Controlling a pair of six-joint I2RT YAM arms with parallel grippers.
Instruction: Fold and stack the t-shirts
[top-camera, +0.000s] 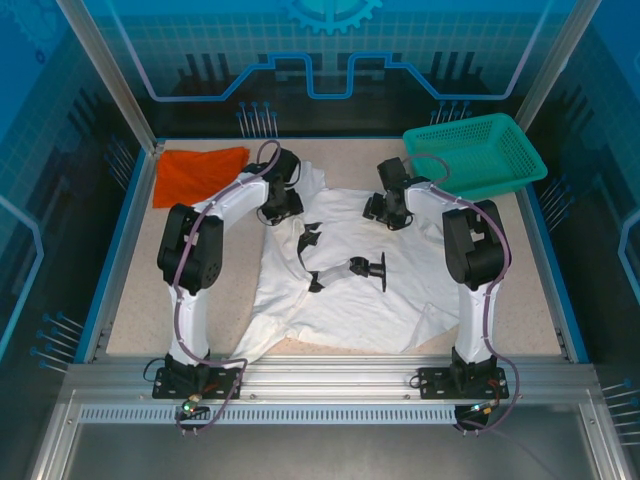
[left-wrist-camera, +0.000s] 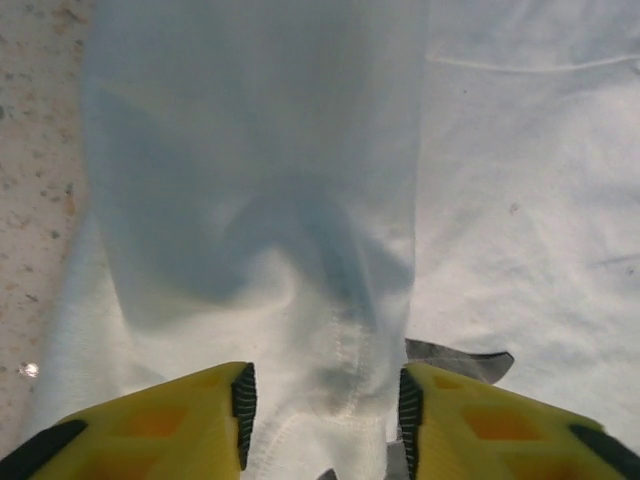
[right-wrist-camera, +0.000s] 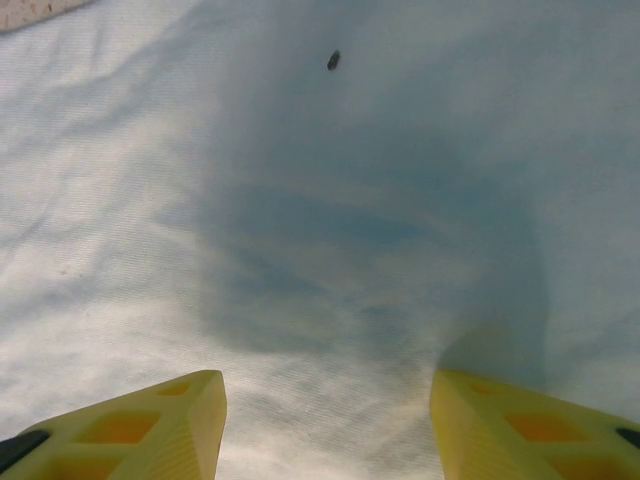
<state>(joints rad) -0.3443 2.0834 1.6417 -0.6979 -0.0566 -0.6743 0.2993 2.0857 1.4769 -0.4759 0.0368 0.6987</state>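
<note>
The orange shirt (top-camera: 198, 172) lies flat in the far left corner. Beside it, the left gripper (left-wrist-camera: 322, 405) straddles a fold of the white shirt (top-camera: 340, 300), which sprawls across the middle of the table (top-camera: 130, 290); whether it pinches, I cannot tell. The right gripper (right-wrist-camera: 328, 425) stands spread over flat white cloth, near the basket (top-camera: 478, 152).
</note>
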